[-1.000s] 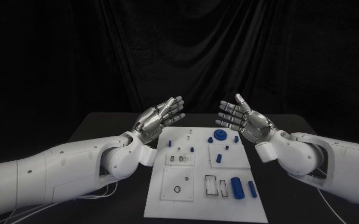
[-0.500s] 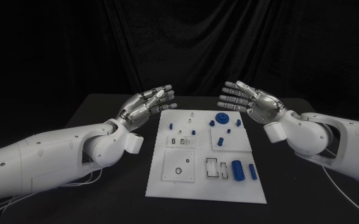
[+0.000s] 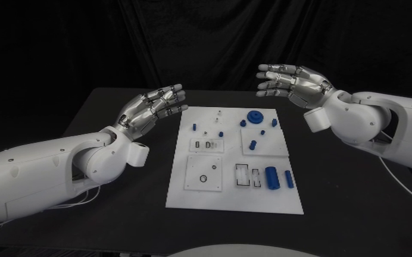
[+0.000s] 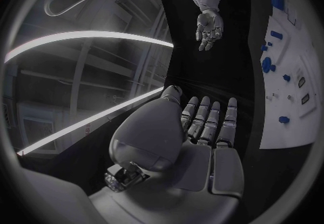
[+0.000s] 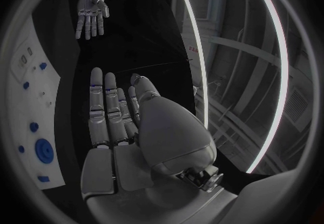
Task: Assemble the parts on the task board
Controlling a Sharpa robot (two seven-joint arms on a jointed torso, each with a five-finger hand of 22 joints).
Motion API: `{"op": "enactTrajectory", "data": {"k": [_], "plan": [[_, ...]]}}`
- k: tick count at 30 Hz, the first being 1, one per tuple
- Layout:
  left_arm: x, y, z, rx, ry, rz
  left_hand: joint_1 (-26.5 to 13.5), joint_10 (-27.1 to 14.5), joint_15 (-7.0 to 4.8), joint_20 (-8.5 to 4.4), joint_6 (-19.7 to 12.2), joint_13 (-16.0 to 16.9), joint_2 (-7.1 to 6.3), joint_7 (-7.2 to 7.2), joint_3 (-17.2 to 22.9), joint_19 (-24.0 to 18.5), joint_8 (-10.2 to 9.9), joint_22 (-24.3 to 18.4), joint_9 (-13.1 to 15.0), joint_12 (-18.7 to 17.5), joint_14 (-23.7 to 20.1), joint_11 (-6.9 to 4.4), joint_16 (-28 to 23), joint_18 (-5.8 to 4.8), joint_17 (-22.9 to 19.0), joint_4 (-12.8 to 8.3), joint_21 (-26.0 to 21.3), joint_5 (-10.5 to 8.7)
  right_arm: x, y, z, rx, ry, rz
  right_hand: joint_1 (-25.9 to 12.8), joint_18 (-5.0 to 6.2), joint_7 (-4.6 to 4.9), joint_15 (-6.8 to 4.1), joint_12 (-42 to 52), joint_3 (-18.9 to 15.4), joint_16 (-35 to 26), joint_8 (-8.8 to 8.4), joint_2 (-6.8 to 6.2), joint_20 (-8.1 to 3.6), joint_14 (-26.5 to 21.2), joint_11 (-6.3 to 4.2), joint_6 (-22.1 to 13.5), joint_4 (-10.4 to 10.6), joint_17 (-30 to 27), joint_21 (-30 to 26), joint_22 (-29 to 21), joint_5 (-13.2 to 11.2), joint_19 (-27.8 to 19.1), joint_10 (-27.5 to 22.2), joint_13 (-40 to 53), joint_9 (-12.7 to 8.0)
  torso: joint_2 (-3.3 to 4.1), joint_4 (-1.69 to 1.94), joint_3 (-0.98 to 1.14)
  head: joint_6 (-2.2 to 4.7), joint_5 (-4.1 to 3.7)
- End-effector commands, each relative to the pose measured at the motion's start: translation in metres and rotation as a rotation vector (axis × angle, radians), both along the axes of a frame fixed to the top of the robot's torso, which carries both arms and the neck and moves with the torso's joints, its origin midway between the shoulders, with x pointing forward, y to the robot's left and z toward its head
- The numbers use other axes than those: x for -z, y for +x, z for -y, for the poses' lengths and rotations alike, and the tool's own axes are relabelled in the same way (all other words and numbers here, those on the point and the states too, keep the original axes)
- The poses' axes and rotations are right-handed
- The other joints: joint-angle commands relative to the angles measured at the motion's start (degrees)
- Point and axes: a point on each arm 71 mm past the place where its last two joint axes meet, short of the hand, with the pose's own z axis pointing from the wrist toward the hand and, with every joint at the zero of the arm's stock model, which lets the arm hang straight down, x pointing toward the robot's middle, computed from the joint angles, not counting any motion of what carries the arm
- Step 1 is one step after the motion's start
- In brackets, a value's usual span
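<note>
The white task board [image 3: 193, 197] lies in the middle of the black table. Small blue parts lie on it: a round blue disc [image 3: 255, 117] near its far edge, a blue cylinder [image 3: 272, 178] and a thinner blue peg [image 3: 289, 179] near its front right. My left hand [image 3: 153, 109] hovers open to the left of the board's far end, fingers straight, nothing in it. My right hand [image 3: 293, 84] is raised open above the far right corner, also empty. The left wrist view shows my left palm [image 4: 202, 143] beside the board [image 4: 297, 121]; the right wrist view shows my right palm [image 5: 118, 132] and the disc [image 5: 45, 150].
Black table surface [image 3: 352, 179] surrounds the board on both sides. A black curtain [image 3: 206, 25] hangs behind the table. Recessed white panels with slots [image 3: 204, 173] sit in the board's front left.
The camera view has shifted, so the board looks farther. Both hands have spread apart and away from the board's far end; the right hand has stayed at about the same height. Both stay open and empty.
</note>
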Motion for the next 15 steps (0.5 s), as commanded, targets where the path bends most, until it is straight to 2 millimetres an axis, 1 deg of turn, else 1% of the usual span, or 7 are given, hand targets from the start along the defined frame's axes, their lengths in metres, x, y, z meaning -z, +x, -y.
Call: {"op": "enactTrajectory", "data": {"k": [1,2,6,8,9,12,15], "plan": [[-0.024,-0.006,-0.008,-0.051,-0.149,0.267,0.5,0.1,0.39,-0.08,0.5,0.1,-0.06,-0.07,0.4,-0.6,0.2,-0.1,0.1,0.3,0.1,0.38,0.3,-0.59,0.0,0.0,-0.4,0.23,-0.007,0.004,0.003,0.012,-0.246,0.074,-0.1,-0.40,-0.05,0.05,0.3,-0.5,0.1,-0.18,-0.96,-0.28,0.2,0.03,1.1,0.0,-0.2,1.7,1.1,-1.4,-0.9,1.3,-0.1,-0.1,1.89,0.43,-0.16,-0.39,-0.87],[-0.025,-0.006,-0.009,-0.053,-0.149,0.269,0.5,0.1,0.46,-0.08,0.6,0.1,-0.02,-0.05,0.5,-0.7,0.2,-0.1,0.1,0.4,0.2,0.46,0.3,-0.60,0.0,0.0,-0.5,0.26,-0.012,0.005,0.004,0.008,-0.286,0.098,-0.1,-0.51,-0.23,0.26,0.3,-0.6,-0.2,-0.24,-1.17,-0.19,-0.5,-0.02,1.2,0.0,-0.3,1.6,1.1,-1.7,-1.7,1.5,-0.1,-0.1,2.45,0.67,-0.18,0.00,-1.36],[-0.026,-0.004,-0.011,-0.056,-0.149,0.273,0.6,0.1,0.64,-0.08,0.6,0.1,0.07,0.02,0.8,-1.1,0.2,-0.3,0.1,0.4,0.2,0.64,0.3,-0.65,0.0,-0.1,-0.8,0.37,-0.024,0.007,0.006,0.006,-0.448,0.194,0.7,-0.26,0.10,-0.10,0.0,-0.4,0.7,-0.70,-1.69,-0.36,0.7,0.08,1.9,-0.8,-0.1,3.6,2.4,-1.8,-1.5,2.2,-0.2,-0.1,3.51,1.13,-0.31,-0.05,-2.50],[-0.026,-0.003,-0.011,-0.055,-0.150,0.275,0.6,0.1,0.69,-0.08,0.6,0.1,0.10,0.03,0.9,-1.2,0.2,-0.3,0.1,0.4,0.1,0.67,0.3,-0.66,0.0,-0.1,-0.8,0.42,-0.029,0.008,0.008,0.009,-0.554,0.262,1.2,-0.21,0.30,-0.48,-0.1,-0.2,1.3,-0.86,-1.93,-0.60,1.8,0.05,2.5,-1.2,0.0,5.1,3.4,-1.8,-0.9,2.9,-0.2,-0.1,3.81,1.24,-0.35,-0.44,-3.06],[-0.026,-0.003,-0.010,-0.054,-0.151,0.276,0.6,0.1,0.74,-0.08,0.6,0.0,0.15,0.04,1.1,-1.4,0.2,-0.4,0.1,0.4,0.1,0.72,0.3,-0.68,0.0,-0.1,-0.9,0.52,-0.031,0.009,0.008,0.011,-0.606,0.294,1.6,-0.15,0.61,-1.76,-0.3,0.2,3.4,-0.91,-2.29,-1.26,5.2,-0.41,4.4,-1.8,0.8,8.6,5.5,-2.1,1.1,4.9,-0.3,0.1,4.09,1.37,-0.38,-0.38,-3.23],[-0.026,-0.003,-0.009,-0.051,-0.154,0.277,0.6,0.1,0.81,-0.08,0.7,0.0,0.16,0.06,1.2,-1.5,0.2,-0.5,0.1,0.4,0.2,0.79,0.5,-0.70,0.0,-0.2,-1.1,0.64,-0.036,0.011,0.010,0.025,-0.762,0.392,1.2,0.10,0.46,-2.95,-2.2,0.9,6.8,-2.38,-2.95,-2.69,8.8,-1.22,6.5,-1.4,2.3,14.4,9.5,-2.1,2.1,7.5,-0.4,0.0,4.58,1.65,-0.43,-0.54,-3.72],[-0.026,-0.003,-0.008,-0.045,-0.159,0.277,0.7,0.0,0.88,-0.09,0.7,0.0,0.17,0.07,1.4,-1.7,0.2,-0.5,0.1,0.4,0.2,0.84,0.5,-0.71,0.0,-0.2,-1.1,0.73,-0.038,0.012,0.010,0.036,-0.891,0.468,1.0,0.25,0.40,-3.85,-4.8,2.3,11.6,-4.22,-3.49,-3.50,11.1,-1.73,8.5,-0.4,4.9,19.5,13.2,-3.0,2.9,10.0,-0.4,0.0,5.59,2.15,-0.68,-0.13,-4.35]]}}
